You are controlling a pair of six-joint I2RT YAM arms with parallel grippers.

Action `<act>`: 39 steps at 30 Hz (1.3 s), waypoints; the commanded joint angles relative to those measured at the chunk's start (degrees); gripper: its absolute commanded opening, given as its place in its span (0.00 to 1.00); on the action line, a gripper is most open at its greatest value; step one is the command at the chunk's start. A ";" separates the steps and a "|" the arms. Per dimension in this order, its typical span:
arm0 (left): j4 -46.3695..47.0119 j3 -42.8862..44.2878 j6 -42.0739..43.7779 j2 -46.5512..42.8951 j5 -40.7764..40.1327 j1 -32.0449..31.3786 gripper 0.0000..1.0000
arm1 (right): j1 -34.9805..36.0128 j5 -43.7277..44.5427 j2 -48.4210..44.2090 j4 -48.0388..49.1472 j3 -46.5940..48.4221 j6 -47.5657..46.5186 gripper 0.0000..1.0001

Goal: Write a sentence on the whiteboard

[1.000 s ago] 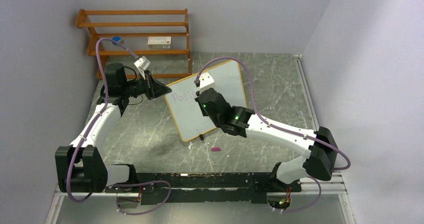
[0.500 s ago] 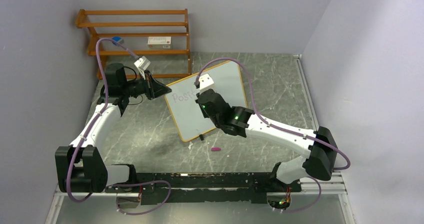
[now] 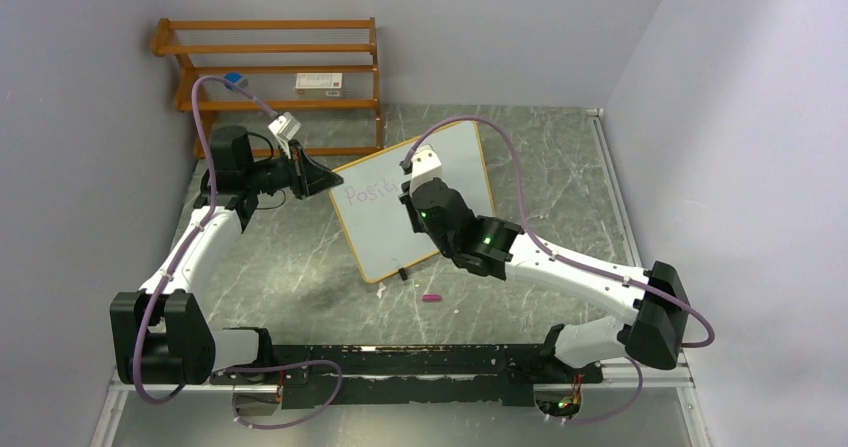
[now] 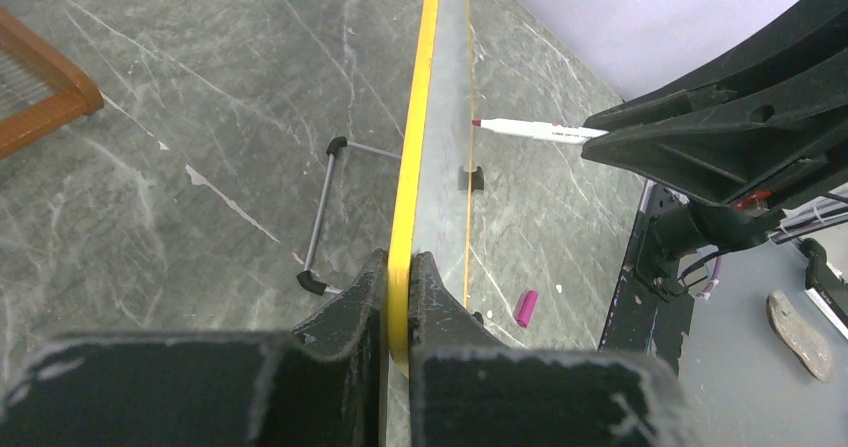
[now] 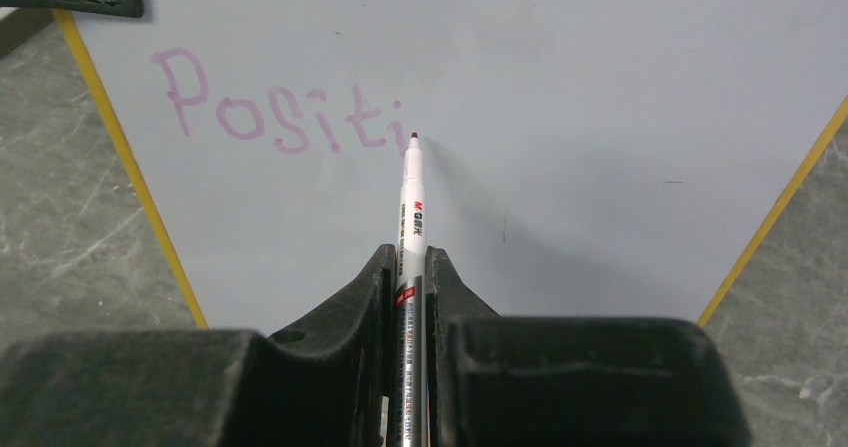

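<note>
Writing advances: one more letter down, pen arm shifted right

Right gripper [image 5: 408,257] is closed tight on the marker [image 5: 411,197], barrel running out between the jaws, tip pointed at the board [image 5: 600,117]. Over the last second the top view shows the right arm swinging out to its right, elbow and base link both moved, wrist carried a little further along the board. The sentence [image 5: 280,117] now reads "Positi" in thin purple, one stroke more than was legible a second ago. The tip sits at the foot of the last "i"; from the side view it is at the face, though I cannot tell whether it presses or has just lifted.

Left gripper [image 4: 398,267] has not moved: jaws pinched shut on the board's yellow left edge, steadying it. The board stands tilted mid-table, feet down, turned toward the right arm.

Judgement: line one is roughly half written, the whole second word not yet begun. Plenty of bare white lies to the right. The cap [image 3: 432,297] lies on the table [image 3: 560,177] just in front of the board, clear of both arms.
</note>
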 commanded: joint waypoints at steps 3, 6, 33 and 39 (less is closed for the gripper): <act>-2.32 0.74 4.81 0.64 -2.15 -0.75 0.05 | -2.03 0.14 -1.69 2.83 -1.98 0.31 0.00; -2.29 0.72 4.85 0.63 -2.11 -0.75 0.05 | -2.65 -0.87 -1.97 3.36 -2.45 0.50 0.00; -2.32 0.65 4.89 0.72 -2.11 -0.75 0.05 | -3.11 -3.77 0.73 5.73 -0.76 -1.14 0.00; -2.26 0.65 4.91 0.66 -2.03 -0.75 0.05 | -3.16 -2.98 0.96 6.56 -0.69 -1.25 0.00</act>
